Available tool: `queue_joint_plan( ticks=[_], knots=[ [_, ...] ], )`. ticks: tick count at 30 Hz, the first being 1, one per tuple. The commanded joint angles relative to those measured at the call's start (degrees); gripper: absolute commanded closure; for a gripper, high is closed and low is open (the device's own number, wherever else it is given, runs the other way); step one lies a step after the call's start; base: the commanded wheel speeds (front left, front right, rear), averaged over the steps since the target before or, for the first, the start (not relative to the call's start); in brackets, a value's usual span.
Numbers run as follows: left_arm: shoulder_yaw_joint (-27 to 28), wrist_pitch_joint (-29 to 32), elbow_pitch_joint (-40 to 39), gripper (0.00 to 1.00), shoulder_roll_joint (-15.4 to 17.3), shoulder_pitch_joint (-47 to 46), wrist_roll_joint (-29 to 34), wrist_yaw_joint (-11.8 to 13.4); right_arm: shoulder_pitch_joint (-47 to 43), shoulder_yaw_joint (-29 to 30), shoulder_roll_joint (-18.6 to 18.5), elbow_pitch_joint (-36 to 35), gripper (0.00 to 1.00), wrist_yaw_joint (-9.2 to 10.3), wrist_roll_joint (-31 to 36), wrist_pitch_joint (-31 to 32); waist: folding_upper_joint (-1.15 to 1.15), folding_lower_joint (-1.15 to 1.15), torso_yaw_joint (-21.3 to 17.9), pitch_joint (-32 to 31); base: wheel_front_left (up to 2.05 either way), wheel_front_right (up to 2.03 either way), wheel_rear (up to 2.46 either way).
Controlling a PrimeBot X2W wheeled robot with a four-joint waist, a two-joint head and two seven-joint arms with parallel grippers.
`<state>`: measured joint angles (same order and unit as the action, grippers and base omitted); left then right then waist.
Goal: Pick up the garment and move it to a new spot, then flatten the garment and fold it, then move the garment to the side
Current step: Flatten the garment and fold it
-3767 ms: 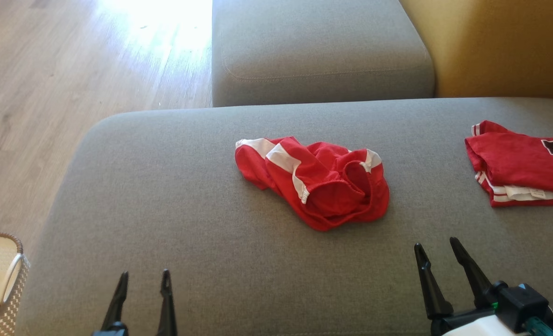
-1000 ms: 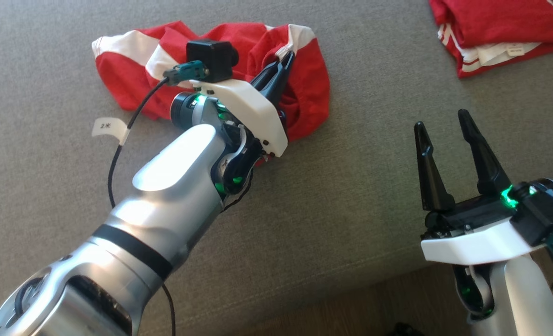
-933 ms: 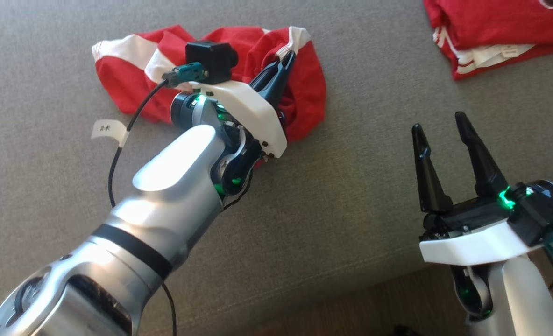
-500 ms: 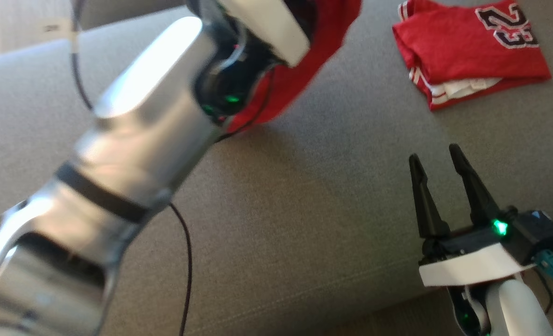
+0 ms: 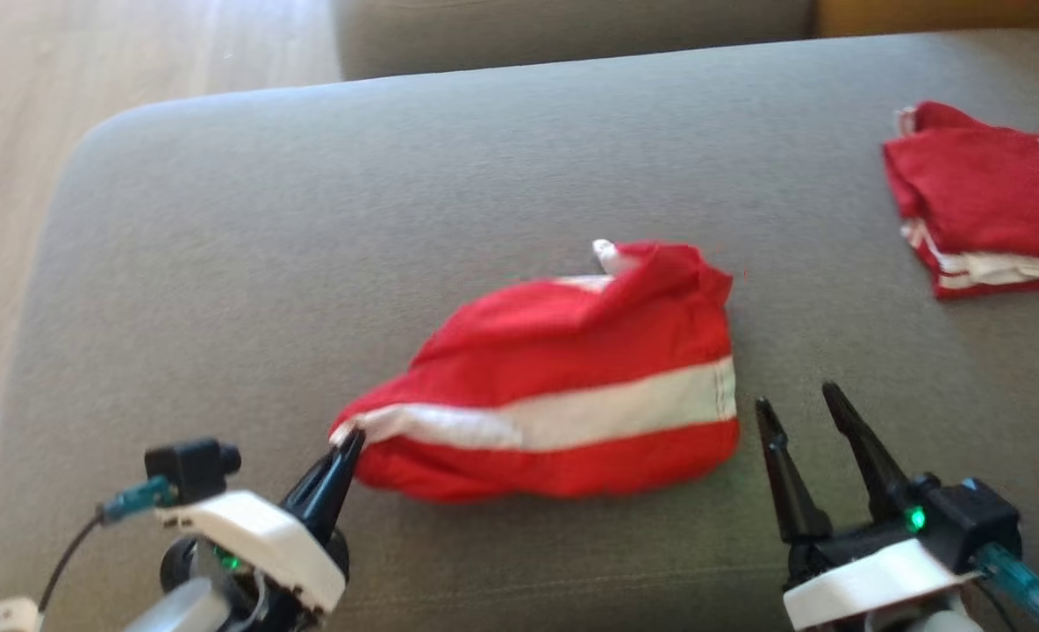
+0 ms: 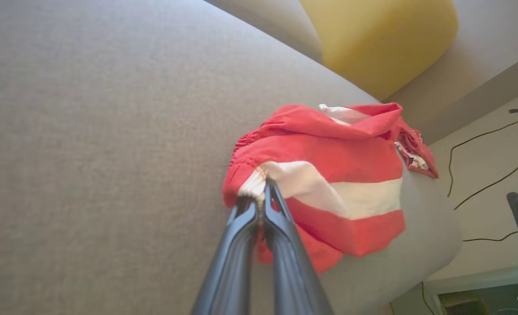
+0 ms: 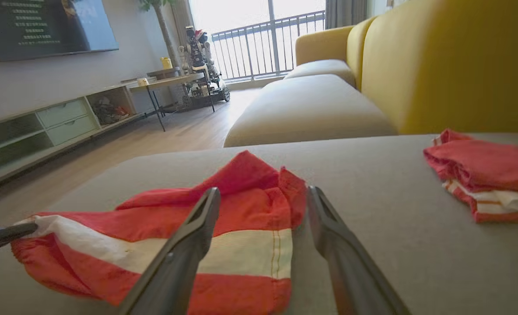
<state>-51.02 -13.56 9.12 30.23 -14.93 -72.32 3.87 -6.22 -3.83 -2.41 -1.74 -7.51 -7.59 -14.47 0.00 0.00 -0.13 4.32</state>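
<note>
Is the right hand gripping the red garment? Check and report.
No, the right hand stands open beside the red garment, with nothing between its fingers.

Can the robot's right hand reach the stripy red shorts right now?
Probably yes. The right hand is open, just beside one end of the shorts, with bare sofa between. The left hand pinches the other end.

Thin matt cloth garment (image 5: 572, 351); coarse woven sofa cushion (image 5: 309, 263); smooth dark plastic left pincer (image 5: 352, 437).
</note>
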Motion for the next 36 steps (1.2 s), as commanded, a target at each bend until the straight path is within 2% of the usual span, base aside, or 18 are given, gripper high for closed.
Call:
queue_joint_plan(
  ticks=[1,2,3,11,22,23,24,26,27,32,36],
  knots=[
    [3.3,-1.0,-1.5,1.0,1.5,-3.2,1.7,0.1,0.5,-1.0,-0.5,0.2,0.0,0.02,-2.2,-0.5,0.0,0.0,2.3,0.7,0.0,0.0,0.0],
    [4.3,-1.3,-0.2,1.0,1.2,-0.4,3.6,0.1,1.2,-0.3,-0.5,3.1,0.0,0.02,-5.7,-0.5,0.0,0.0,3.2,1.1,0.0,0.0,0.0],
    [5.2,-1.4,0.4,1.0,0.8,0.5,4.8,0.1,1.9,-0.4,-0.5,4.7,0.0,0.02,-6.5,-0.5,0.0,0.0,3.6,1.3,0.0,0.0,0.0],
    [14.9,-1.4,2.8,1.0,-5.3,5.1,11.7,-3.0,8.9,-4.3,-0.5,17.0,0.0,0.02,-8.3,1.8,0.0,0.0,4.9,2.1,0.0,0.0,0.0],
    [17.8,-1.4,6.0,1.0,-9.1,4.6,17.2,-5.3,17.8,-7.7,-1.9,27.9,0.0,0.02,-15.6,5.3,0.0,0.0,5.2,4.1,0.0,0.0,0.0],
    [17.7,-1.4,6.3,1.0,-9.3,4.4,17.5,-5.5,18.3,-7.8,-2.0,28.8,0.11,0.02,-16.7,5.5,0.0,0.0,5.2,4.2,0.0,0.0,0.0],
    [17.6,-1.4,6.5,1.0,-9.5,4.1,17.8,-5.6,18.7,-8.2,-2.0,29.5,0.31,0.02,-17.9,5.8,0.0,0.0,5.3,4.3,0.0,0.0,0.0],
    [17.6,-1.4,7.0,1.0,-10.1,3.8,18.1,-5.8,19.4,-9.4,-2.7,30.4,0.87,0.02,-19.6,5.8,0.0,0.0,5.5,4.4,0.0,0.0,0.0],
    [17.6,-1.4,7.2,1.0,-10.3,3.6,18.1,-5.9,19.6,-10.0,-2.9,30.9,1.0,0.02,-20.8,6.0,0.0,0.0,5.5,4.4,0.0,0.0,0.0],
    [18.2,-1.4,7.8,1.0,-10.8,3.6,18.6,-6.5,19.7,-11.1,-5.0,30.8,1.0,0.02,-25.5,4.3,0.0,0.0,5.5,3.3,0.0,0.0,0.0],
    [20.2,-1.4,5.8,1.0,-10.8,3.7,19.4,-7.0,18.6,-10.2,-7.6,27.5,1.0,0.02,-27.6,3.2,0.0,0.0,5.1,1.6,0.0,0.0,0.0]
  ],
)
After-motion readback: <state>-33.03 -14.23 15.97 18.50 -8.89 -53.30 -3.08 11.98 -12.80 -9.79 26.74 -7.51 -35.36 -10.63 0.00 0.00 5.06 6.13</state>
